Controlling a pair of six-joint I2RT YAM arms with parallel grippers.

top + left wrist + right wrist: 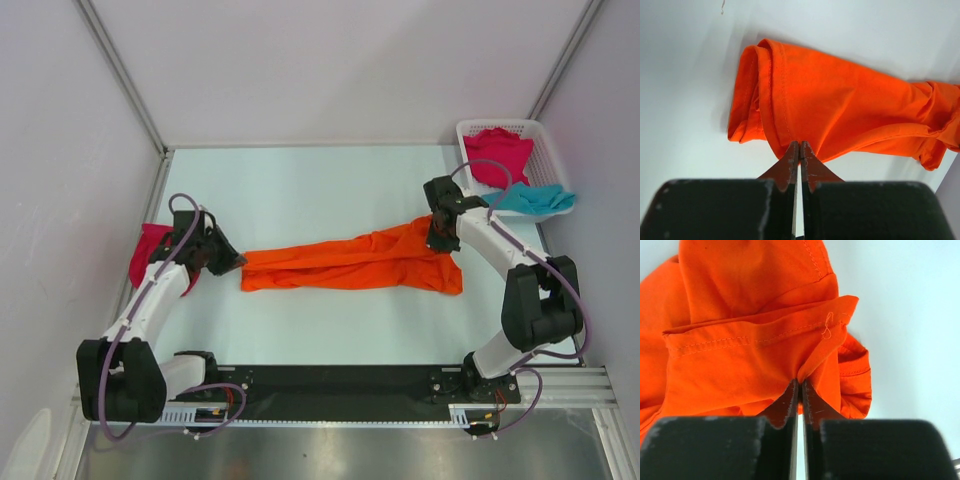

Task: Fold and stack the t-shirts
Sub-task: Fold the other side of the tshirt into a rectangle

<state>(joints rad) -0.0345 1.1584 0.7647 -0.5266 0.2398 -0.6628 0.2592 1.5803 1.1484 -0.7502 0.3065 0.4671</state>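
Note:
An orange t-shirt lies stretched into a long, bunched band across the middle of the table. At its left end my left gripper is shut on the hemmed edge, fingertips pinched together on the cloth. My right gripper is shut on a fold at the shirt's right end, its tips meeting under a stitched hem. A magenta t-shirt sits crumpled by the left wall, partly hidden behind the left arm. Another magenta t-shirt and a teal t-shirt lie in and over the basket.
A white lattice basket stands in the back right corner, the teal shirt hanging over its front rim. White walls close off the left, back and right. A black rail runs along the near edge between the arm bases.

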